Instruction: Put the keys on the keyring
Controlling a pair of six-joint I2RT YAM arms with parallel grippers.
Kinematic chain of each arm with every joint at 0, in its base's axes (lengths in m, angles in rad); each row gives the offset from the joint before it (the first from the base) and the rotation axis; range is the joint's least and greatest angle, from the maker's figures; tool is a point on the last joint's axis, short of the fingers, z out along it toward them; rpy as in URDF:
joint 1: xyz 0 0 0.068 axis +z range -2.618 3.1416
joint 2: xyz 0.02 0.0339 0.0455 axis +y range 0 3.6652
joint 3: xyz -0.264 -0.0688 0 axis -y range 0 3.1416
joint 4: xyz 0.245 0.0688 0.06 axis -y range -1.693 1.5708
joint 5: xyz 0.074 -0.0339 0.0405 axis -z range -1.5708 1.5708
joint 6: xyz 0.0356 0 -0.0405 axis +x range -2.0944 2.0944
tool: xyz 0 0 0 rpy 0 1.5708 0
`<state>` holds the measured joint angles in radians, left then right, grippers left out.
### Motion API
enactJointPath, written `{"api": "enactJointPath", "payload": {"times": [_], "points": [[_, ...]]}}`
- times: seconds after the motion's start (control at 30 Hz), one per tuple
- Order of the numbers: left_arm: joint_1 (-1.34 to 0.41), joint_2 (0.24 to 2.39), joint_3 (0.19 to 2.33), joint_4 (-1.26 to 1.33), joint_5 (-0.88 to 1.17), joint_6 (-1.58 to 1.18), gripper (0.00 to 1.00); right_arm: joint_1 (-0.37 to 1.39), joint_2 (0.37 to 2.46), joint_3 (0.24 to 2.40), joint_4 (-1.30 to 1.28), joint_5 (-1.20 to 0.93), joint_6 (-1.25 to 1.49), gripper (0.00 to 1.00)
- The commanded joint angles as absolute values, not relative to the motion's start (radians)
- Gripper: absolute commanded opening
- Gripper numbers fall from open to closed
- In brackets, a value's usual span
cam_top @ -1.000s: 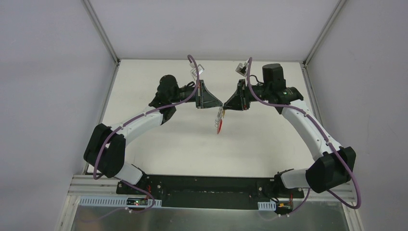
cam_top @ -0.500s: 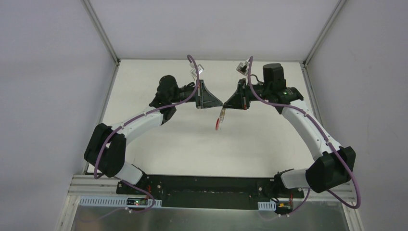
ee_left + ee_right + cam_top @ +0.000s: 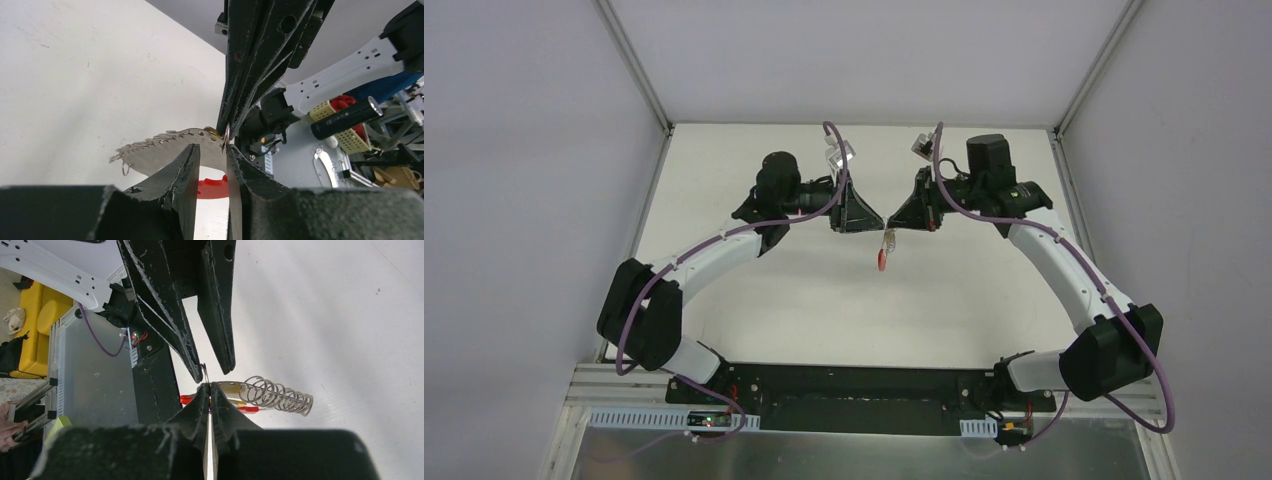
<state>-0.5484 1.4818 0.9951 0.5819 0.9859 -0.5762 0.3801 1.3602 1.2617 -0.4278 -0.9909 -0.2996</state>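
Above white table (image 3: 774, 290), keys (image 3: 884, 250) dangle from the clamped right pincer (image 3: 890, 226).

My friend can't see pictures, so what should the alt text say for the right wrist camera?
The right claw is pinched shut on a thin wire ring, with a coil of wire loops beside it. The left claw points in from the top, slightly open, over a white table.
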Motion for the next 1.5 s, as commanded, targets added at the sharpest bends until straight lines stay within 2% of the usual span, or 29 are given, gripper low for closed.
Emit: {"api": "enactJointPath", "payload": {"times": [0.0,0.3,0.57,0.77,1.47], "points": [[-0.542,1.416,1.078,0.367,1.011,-0.373,0.29,0.414,1.344,1.288,-0.471,-0.959,-0.374,0.0],[-0.544,1.391,1.114,0.226,1.009,-0.255,0.37,0.461,1.377,1.33,-0.56,-0.9,-0.434,0.0],[-0.579,1.399,1.144,0.092,1.015,-0.103,0.38,0.48,1.405,1.356,-0.588,-0.891,-0.437,0.0],[-0.584,1.406,1.155,0.078,1.009,-0.094,0.37,0.486,1.413,1.355,-0.593,-0.891,-0.445,0.0],[-0.598,1.463,1.196,0.053,1.011,-0.107,0.21,0.493,1.424,1.35,-0.59,-0.899,-0.451,0.0]]}}
